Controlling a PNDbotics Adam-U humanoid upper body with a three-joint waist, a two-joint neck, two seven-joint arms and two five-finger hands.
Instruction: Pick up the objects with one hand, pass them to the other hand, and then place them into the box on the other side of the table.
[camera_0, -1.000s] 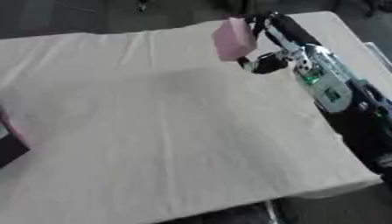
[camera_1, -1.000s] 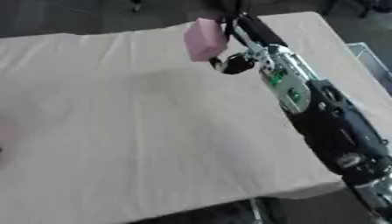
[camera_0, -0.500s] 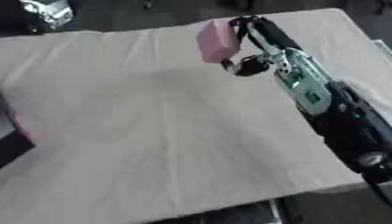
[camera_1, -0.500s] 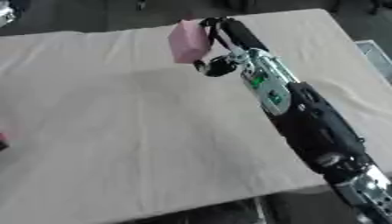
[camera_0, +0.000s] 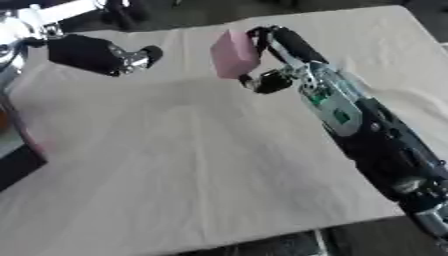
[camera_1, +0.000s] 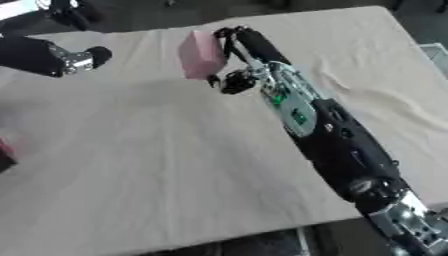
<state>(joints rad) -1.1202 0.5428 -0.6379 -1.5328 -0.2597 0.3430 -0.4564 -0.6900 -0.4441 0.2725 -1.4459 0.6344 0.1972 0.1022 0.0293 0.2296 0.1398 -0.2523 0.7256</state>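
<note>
A pink block (camera_0: 234, 54) hangs above the cloth-covered table (camera_0: 192, 165) near its far middle. My right hand (camera_0: 278, 44) is shut on the block, fingers curled over its right side, thumb below. My left hand (camera_0: 105, 54) reaches in from the upper left, a little left of the block and apart from it; its dark fingers show at its tip. A dark box (camera_0: 19, 160) with a pink edge shows at the left border.
The beige cloth has wrinkles at the right (camera_0: 411, 105). My right forearm (camera_0: 367, 140) crosses the right half of the table diagonally. The table's front edge runs along the bottom, with dark floor below.
My right hand has carried the pink block leftward toward the table's middle. My left arm has come into view from the upper left and moved toward the block.
</note>
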